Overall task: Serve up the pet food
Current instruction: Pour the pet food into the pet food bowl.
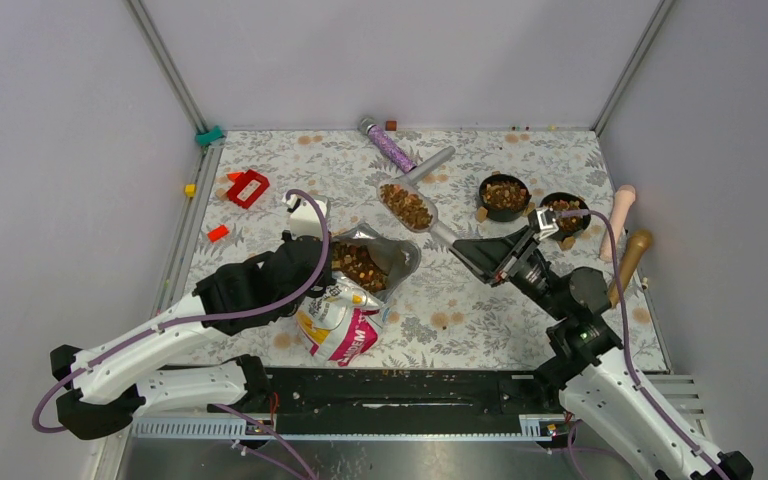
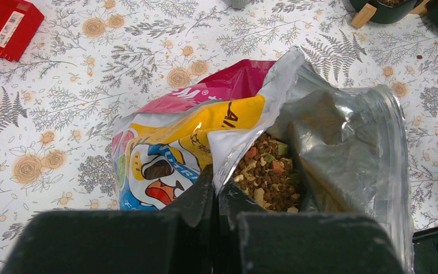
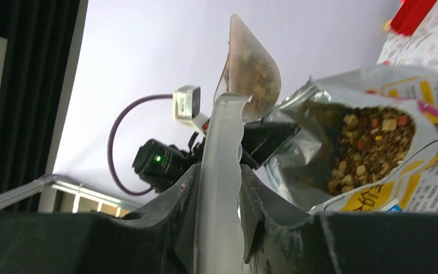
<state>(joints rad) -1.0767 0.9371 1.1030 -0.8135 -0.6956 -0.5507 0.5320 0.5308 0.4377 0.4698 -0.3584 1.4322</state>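
Step in hand: moving a loaded scoop. R tool (image 3: pixel 219 191) is clamped on the scoop (image 3: pixel 219 131) handle. The scoop is heaped w/ pet food (image 1: pixel 407 207) and sits just beyond the bag (image 2: pixel 205 120) mouth. L tool (image 2: pixel 217 191) is pinched shut on the bag's lip, more kibble inside. The black bowls (image 1: pixel 505 216), well right of the bag on the worktop (image 1: pixel 460 310), already hold food (so prob. a top-up). Next: carry the scoop level over a bowl, then tip slowly.

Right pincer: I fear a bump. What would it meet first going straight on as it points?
Probably the left arm's wrist, just beyond the loaded scoop the right pincer holds; the open bag lies just to one side. Depth is unclear.
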